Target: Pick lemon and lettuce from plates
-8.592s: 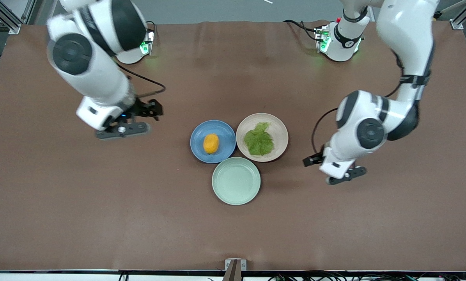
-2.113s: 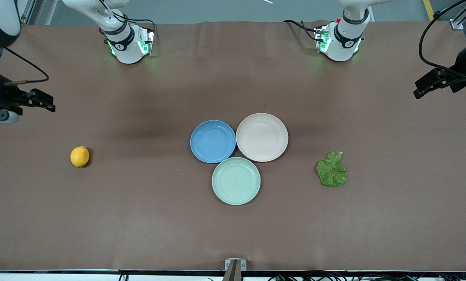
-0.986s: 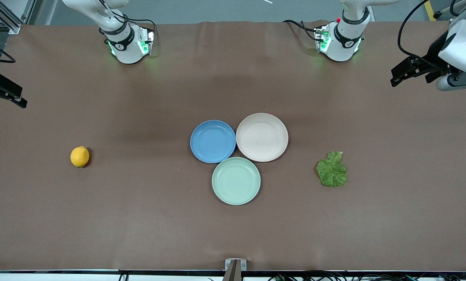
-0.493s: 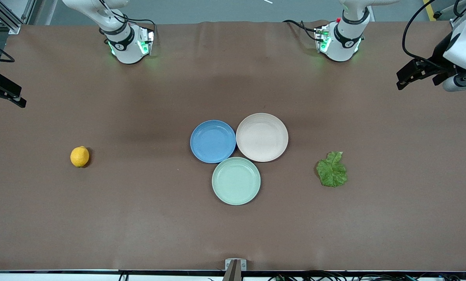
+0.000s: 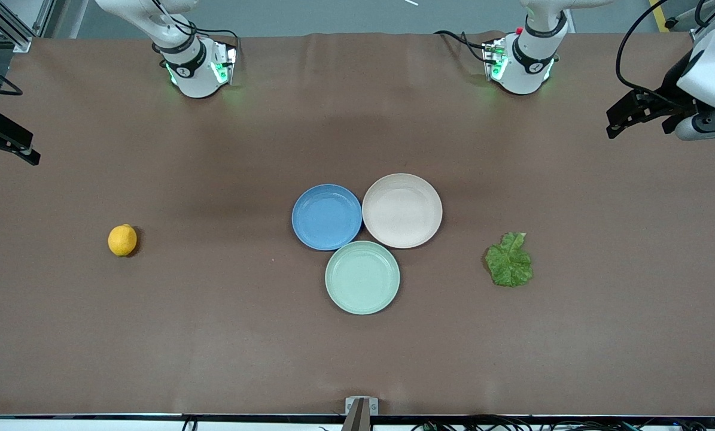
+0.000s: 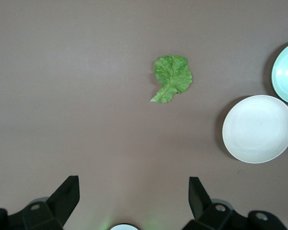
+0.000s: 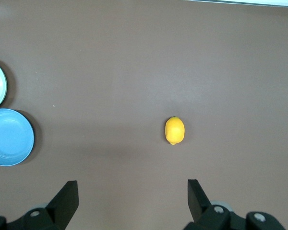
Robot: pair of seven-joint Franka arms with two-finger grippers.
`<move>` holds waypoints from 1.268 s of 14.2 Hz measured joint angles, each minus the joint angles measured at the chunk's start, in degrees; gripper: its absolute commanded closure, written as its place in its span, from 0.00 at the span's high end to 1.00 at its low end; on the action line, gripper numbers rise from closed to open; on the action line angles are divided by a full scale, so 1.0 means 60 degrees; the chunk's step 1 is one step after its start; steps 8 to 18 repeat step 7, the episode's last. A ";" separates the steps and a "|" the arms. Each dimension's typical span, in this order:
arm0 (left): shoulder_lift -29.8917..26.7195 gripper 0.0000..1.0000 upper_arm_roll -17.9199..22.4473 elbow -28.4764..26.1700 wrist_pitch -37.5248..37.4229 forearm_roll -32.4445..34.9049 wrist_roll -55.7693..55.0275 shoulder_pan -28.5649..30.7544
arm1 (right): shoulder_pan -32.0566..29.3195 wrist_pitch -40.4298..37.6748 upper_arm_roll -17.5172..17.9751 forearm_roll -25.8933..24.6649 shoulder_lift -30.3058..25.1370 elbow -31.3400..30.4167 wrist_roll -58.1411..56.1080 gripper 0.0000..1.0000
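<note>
The lemon (image 5: 122,240) lies on the bare table toward the right arm's end, apart from the plates; it also shows in the right wrist view (image 7: 174,130). The lettuce (image 5: 510,260) lies flat on the table toward the left arm's end, also in the left wrist view (image 6: 172,76). The blue plate (image 5: 326,216) and the beige plate (image 5: 402,210) hold nothing. My left gripper (image 6: 134,189) is open and empty, high over the table's end (image 5: 705,127). My right gripper (image 7: 133,191) is open and empty, mostly cut off in the front view.
A mint-green plate (image 5: 362,277) touches the blue and beige plates on the side nearer the front camera and holds nothing. The two arm bases (image 5: 197,66) (image 5: 522,63) stand along the table's back edge.
Early on the lemon lay on the blue plate and the lettuce on the beige plate; both now lie on the table. In the last second both grippers stay high at the table's ends, barely moving.
</note>
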 measured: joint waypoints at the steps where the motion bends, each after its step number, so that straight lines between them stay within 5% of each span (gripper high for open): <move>1: 0.0000 1.00 0.0015 0.0013 0.0032 -0.0079 0.0017 0.0017 | 0.0000 0.0000 0.0000 0.0000 0.0000 0.0000 0.0000 1.00; 18: 0.0021 1.00 0.0025 0.0111 0.0065 -0.0135 0.0040 0.0116 | 0.0000 -0.0001 0.0000 0.0000 0.0000 0.0001 0.0000 1.00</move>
